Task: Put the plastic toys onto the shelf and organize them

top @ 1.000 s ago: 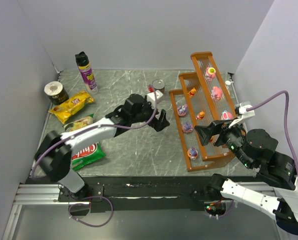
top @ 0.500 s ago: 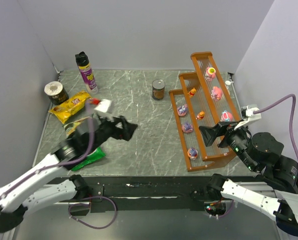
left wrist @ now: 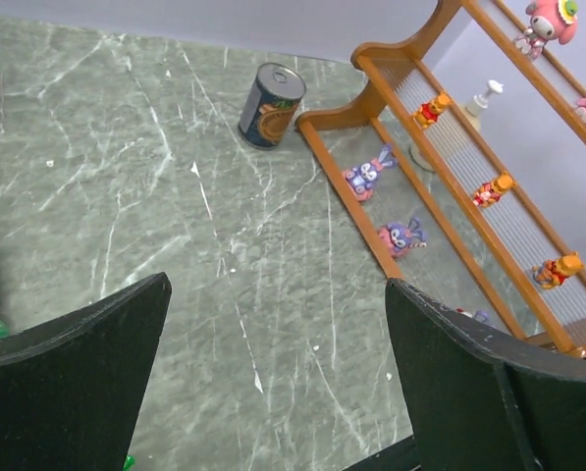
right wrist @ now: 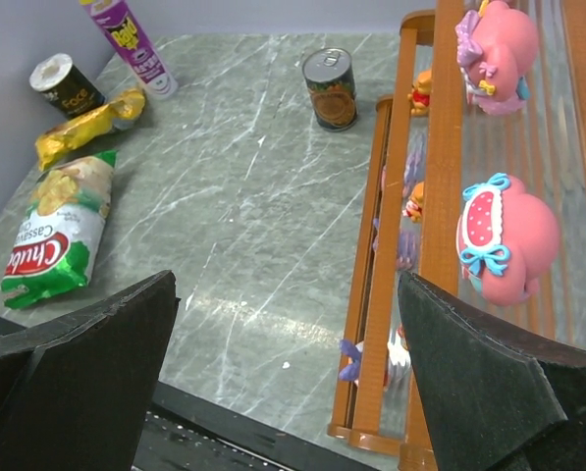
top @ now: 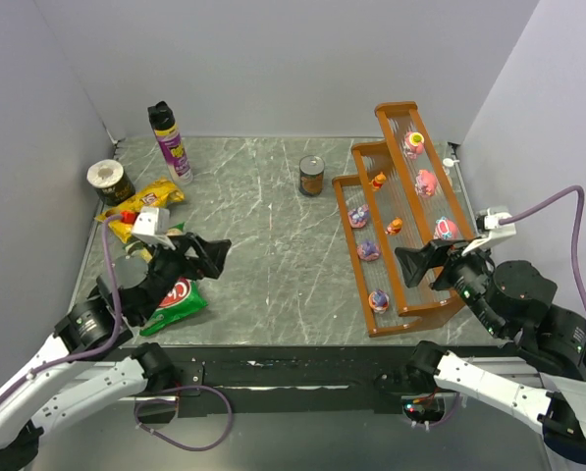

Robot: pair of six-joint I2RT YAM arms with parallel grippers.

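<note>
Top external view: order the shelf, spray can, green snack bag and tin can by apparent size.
1. shelf
2-3. spray can and green snack bag: unsure, since the bag is partly hidden
4. tin can

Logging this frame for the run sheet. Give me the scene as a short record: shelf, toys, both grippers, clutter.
shelf: three-tier rack, right side of table
top tier: three pink toys
middle tier: three orange toys
lowest tier: three purplish toys
loose toys: none visible on table
left gripper: open, empty, by green snack bag
right gripper: open, empty, at shelf's near end
clutter: can, spray can, yellow snack bag
</note>
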